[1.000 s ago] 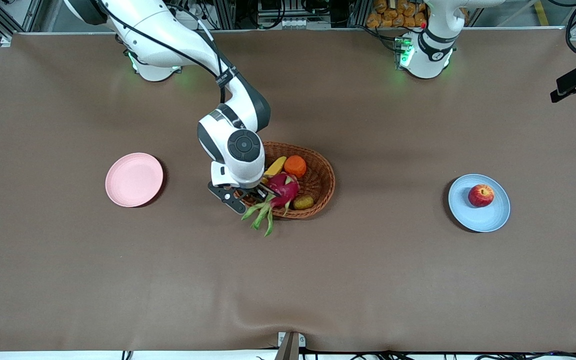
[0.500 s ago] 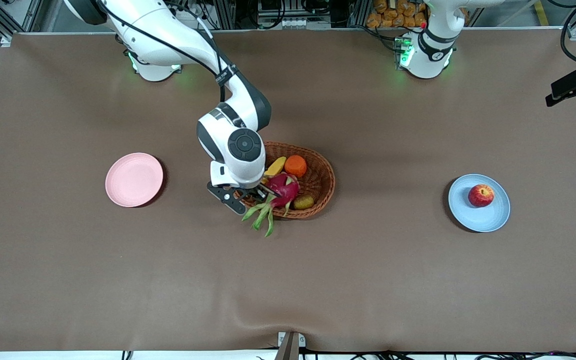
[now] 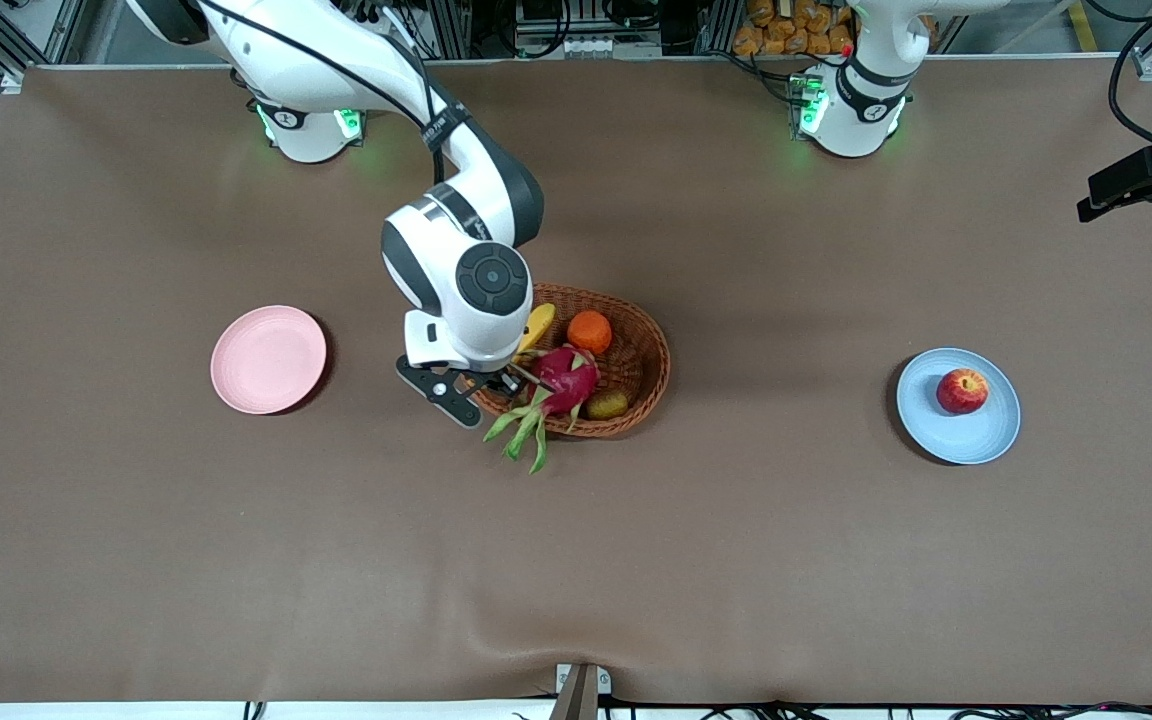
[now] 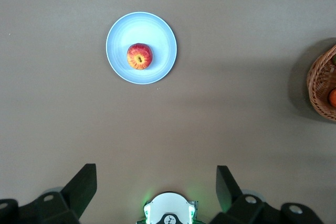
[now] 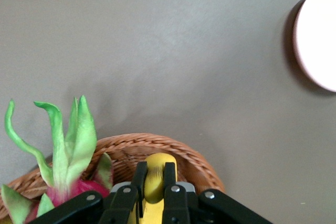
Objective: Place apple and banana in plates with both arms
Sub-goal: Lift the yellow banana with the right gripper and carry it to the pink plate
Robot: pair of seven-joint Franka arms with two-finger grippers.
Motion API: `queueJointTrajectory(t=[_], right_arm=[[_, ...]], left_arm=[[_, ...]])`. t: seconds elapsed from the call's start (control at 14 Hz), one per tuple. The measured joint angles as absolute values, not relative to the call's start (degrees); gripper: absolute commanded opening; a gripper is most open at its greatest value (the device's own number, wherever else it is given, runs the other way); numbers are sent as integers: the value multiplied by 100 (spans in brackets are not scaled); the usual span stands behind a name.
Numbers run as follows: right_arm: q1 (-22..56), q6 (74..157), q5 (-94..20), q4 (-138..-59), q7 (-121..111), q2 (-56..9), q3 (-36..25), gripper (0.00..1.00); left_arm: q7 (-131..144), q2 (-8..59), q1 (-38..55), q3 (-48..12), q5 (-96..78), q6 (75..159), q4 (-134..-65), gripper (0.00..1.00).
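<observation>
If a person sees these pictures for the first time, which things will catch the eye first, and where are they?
First the right gripper, over the wicker basket at the middle of the table, its jaws shut on the banana beside the magenta dragon fruit. Next the apple, lying on the blue plate toward the left arm's end. The pink plate toward the right arm's end holds nothing, and the left gripper waits open, high above the table.

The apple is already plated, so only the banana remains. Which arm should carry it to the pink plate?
Right. The right gripper is shut on the banana over the basket, and the pink plate lies toward that arm's end. The left gripper waits open, high above the table.
</observation>
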State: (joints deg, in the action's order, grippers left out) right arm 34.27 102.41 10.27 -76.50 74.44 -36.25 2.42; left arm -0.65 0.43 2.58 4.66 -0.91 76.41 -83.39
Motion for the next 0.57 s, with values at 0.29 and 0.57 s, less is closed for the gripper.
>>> queueJointTrajectory(t=[0.29, 0.57], right_arm=[[3164, 9944, 1028, -7596, 6661, -3258, 166, 0], [2797, 9750, 1027, -7594, 5931, -3021, 163, 0]], left_arm=[[-65, 50, 258, 463, -92, 7646, -8339, 100], [-65, 56, 257, 462, -92, 7646, -8339, 100]])
